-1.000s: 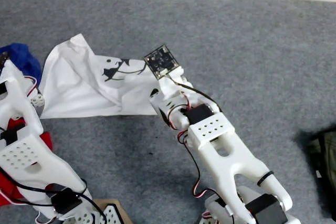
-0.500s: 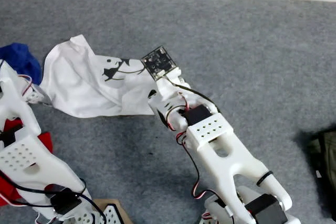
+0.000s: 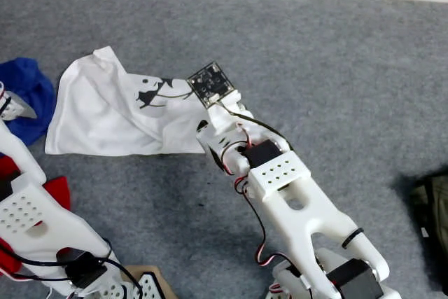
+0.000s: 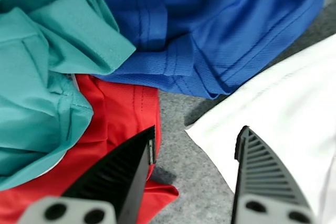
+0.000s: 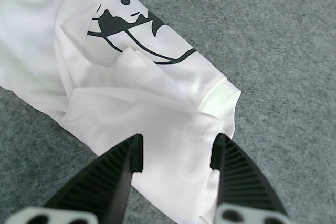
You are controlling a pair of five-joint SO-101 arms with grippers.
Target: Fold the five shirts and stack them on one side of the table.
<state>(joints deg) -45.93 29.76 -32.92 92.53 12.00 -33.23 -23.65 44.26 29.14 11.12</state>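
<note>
Step in hand: the first fold of the white shirt [image 3: 105, 113], judged barely begun, since it lies loosely spread and rumpled and no folded stack shows.

Right jaws: parted moderately wide and gripping nothing. They are poised above the shirt's hemmed end, just beside the black print [image 5: 134, 32]. Whether the tips touch the cloth cannot be told.

Left jaws: parted wide and empty. They hang over the strip of bare desk [image 4: 181, 114] between the red shirt [image 4: 115, 114] and the near corner of the white shirt, with one jaw above each.

Outward from the left jaws: the blue shirt [image 4: 210, 24] lies bunched against the red one, and a teal shirt [image 4: 47, 51] overlaps both. All three are unfolded and heaped together at the left end of the desk, beside the left arm [image 3: 28, 208].

Outward from the right jaws: the right arm [image 3: 294, 194] reaches in from the near edge, its wrist over the white shirt's right end. Open grey desk lies beyond.

Next move, as a judgement: each pair of jaws must settle onto a single layer at its own end of the white shirt and close there. The two can then draw the cloth taut before folding it over.
</note>
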